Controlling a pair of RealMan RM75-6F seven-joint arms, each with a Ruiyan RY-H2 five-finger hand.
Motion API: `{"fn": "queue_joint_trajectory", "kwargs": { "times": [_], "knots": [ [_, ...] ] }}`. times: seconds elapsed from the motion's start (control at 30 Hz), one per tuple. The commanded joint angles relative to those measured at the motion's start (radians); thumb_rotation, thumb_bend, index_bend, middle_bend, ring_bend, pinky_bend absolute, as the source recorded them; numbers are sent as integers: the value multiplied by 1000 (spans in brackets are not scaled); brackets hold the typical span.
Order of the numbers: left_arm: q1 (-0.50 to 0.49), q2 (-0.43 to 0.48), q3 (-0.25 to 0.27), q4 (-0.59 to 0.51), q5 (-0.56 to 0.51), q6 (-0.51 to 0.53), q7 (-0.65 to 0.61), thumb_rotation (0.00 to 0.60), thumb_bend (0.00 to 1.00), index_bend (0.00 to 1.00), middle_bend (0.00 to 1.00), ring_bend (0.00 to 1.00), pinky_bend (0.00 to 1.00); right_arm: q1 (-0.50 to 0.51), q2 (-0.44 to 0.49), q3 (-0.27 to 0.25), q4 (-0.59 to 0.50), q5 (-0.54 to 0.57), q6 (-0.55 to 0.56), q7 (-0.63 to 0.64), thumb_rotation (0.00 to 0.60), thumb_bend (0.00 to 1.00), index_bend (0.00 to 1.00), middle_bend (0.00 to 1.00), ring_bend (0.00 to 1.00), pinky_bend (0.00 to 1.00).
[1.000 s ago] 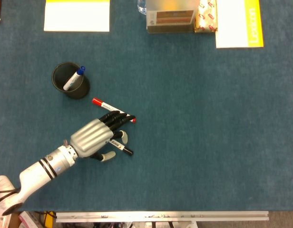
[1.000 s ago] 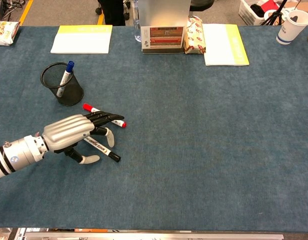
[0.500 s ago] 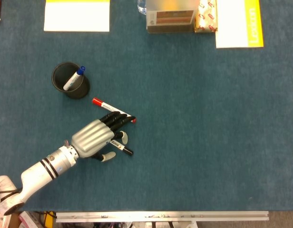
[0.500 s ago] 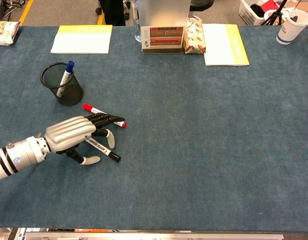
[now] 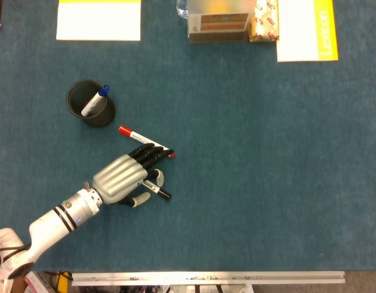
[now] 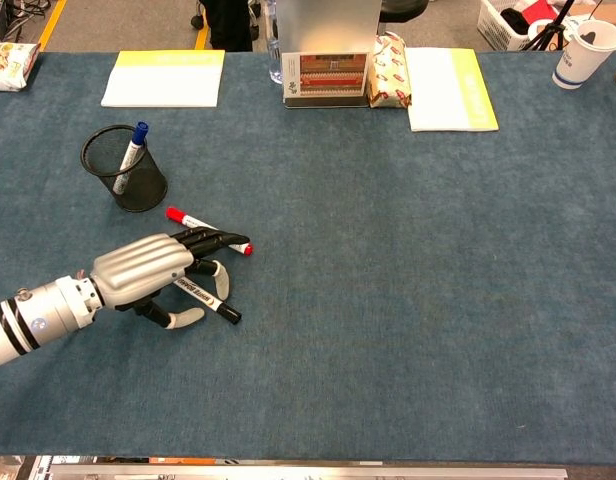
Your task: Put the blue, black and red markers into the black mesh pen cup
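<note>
Left robot hand (image 5: 122, 178) low over the blue tabletop (image 5: 255, 152), dark fingers (image 6: 213, 238) spread across the red marker (image 5: 132, 135), thumb beside the black marker (image 6: 210, 300); whether gripping either, cannot tell. Blue marker (image 5: 94, 101) standing tilted in the black mesh pen cup (image 6: 128, 168), well apart from the hand. Right robot hand out of sight.

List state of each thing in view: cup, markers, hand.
Pen cup: upright, holds the blue marker.
Blue marker: in the cup, leaning, cap up.
Red marker: lying flat on the table, partly under the fingers.
Black marker: lying on the table under the left hand, not lifted.
Left hand: over both markers; grip cannot be told.
Right hand: not in view.
</note>
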Motion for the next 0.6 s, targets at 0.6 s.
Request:
{"fn": "queue_joint_trajectory", "kwargs": {
  "times": [0.6],
  "knots": [
    [1,-12,10,18,-8,-5,-2,600,387,436,0,0,44,0,1,2,0,0,-1,4,600,0,339,325,419,643]
  ]
}}
